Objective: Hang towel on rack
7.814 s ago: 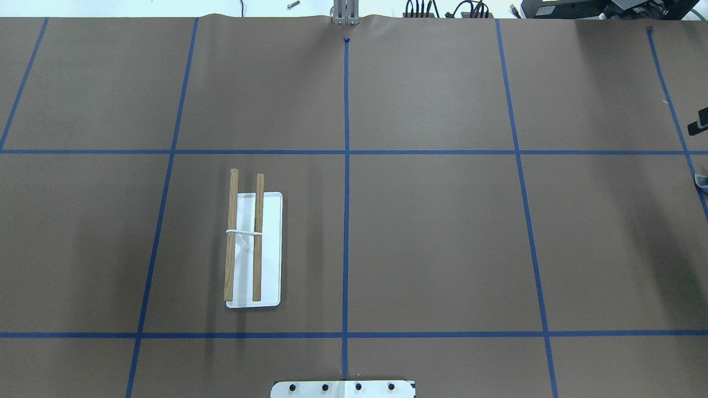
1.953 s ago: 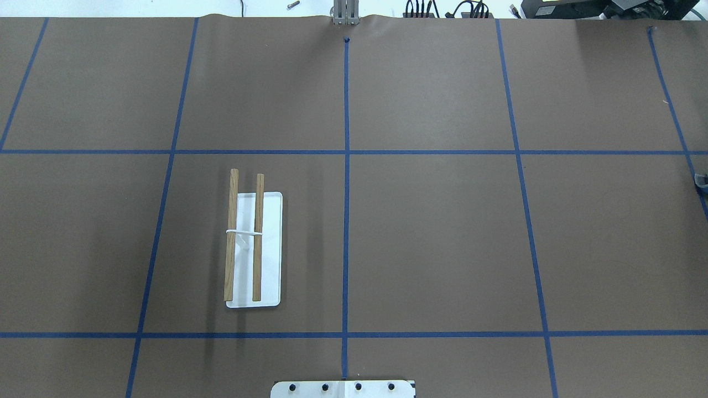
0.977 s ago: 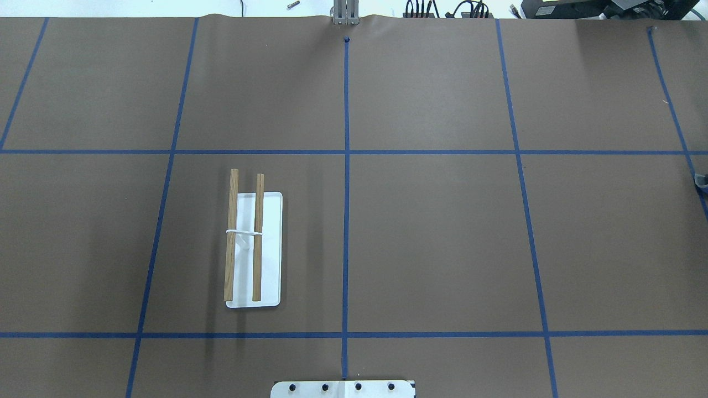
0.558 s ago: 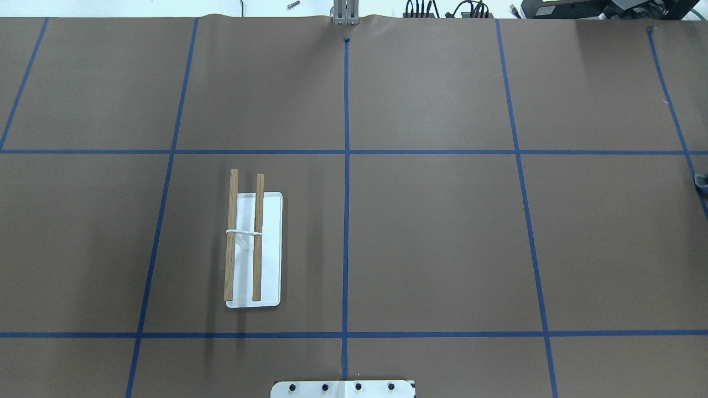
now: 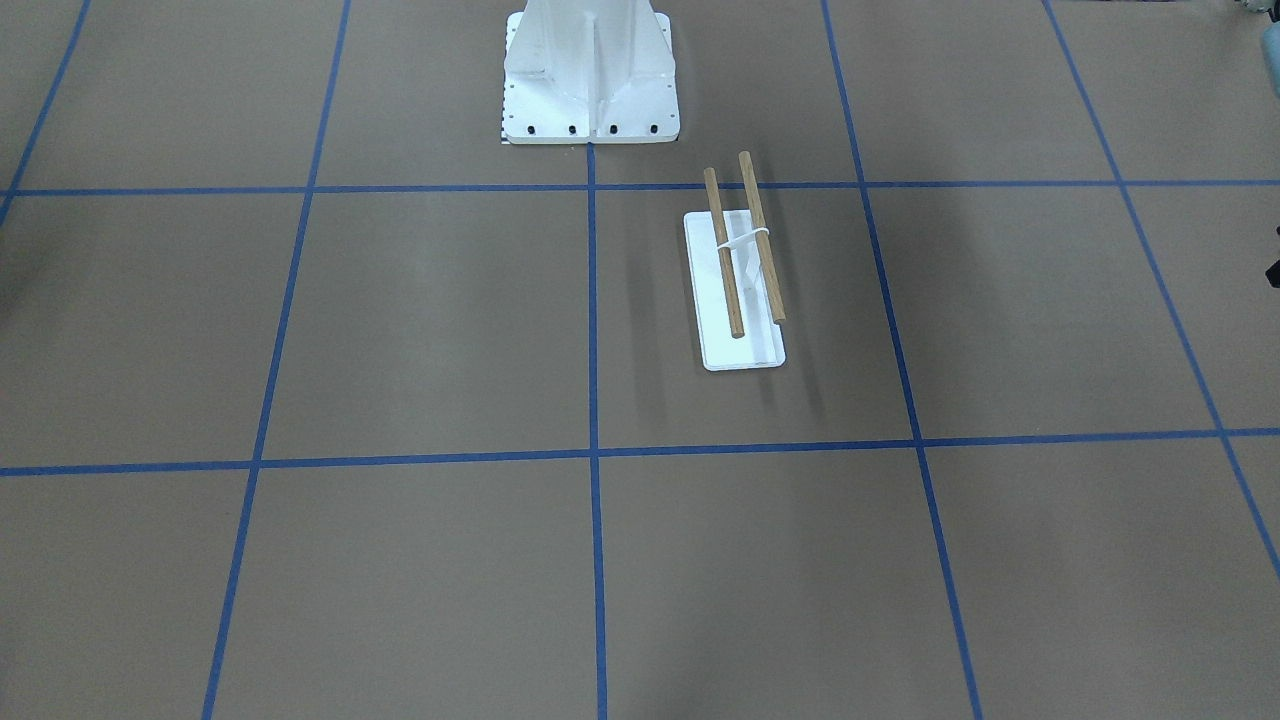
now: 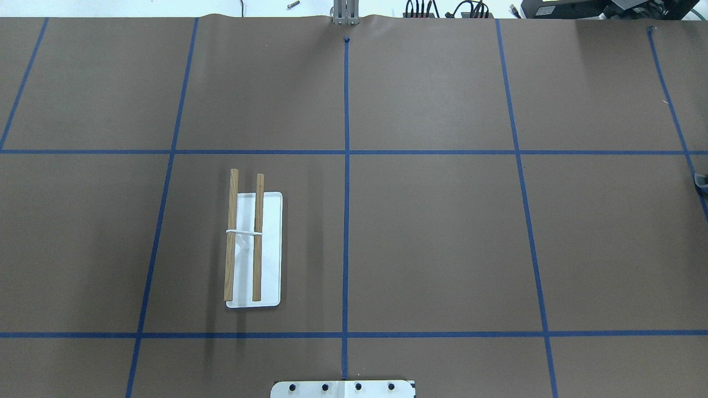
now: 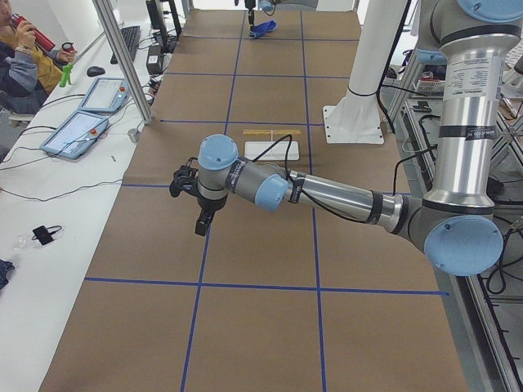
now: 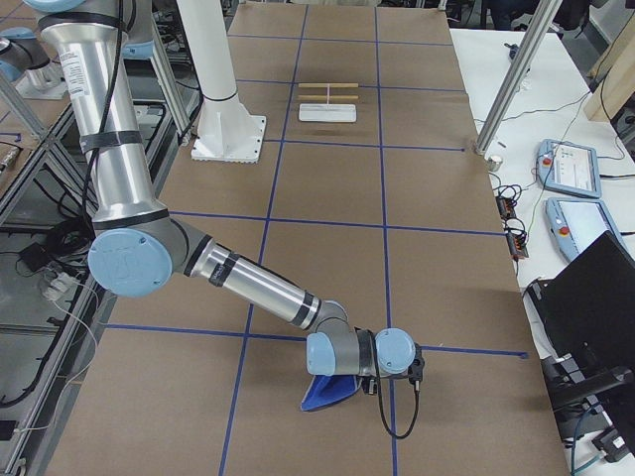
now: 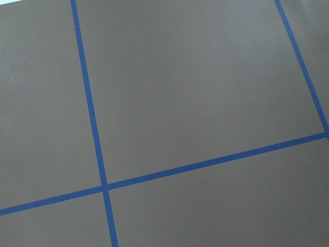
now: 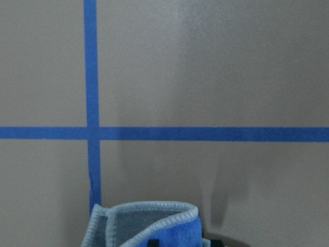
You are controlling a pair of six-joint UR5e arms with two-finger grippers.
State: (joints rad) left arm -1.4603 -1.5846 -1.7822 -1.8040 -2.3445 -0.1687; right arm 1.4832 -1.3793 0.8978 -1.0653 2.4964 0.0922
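The rack (image 6: 251,243) is two brown dowels on a white bracket over a flat white base plate; it also shows in the front view (image 5: 745,262) and, far off, in the right side view (image 8: 327,99). The blue towel (image 8: 327,394) lies at the table's right end. My right gripper (image 8: 375,382) is down on it. In the right wrist view a raised fold of the towel (image 10: 149,226), blue with a grey inner face and light hem, stands between the fingertips. My left gripper (image 7: 200,222) hangs over bare table, far from the rack; it is open.
The white bolted pedestal (image 5: 590,80) stands behind the rack in the front view. Blue tape lines (image 6: 345,221) divide the brown table cover. A person and tablets (image 7: 78,131) are at a side bench. The left wrist view shows only the brown cover and blue tape lines.
A black part at the overhead view's right edge 7.8 s ago is gone. Over the last two seconds nothing in that view has moved.
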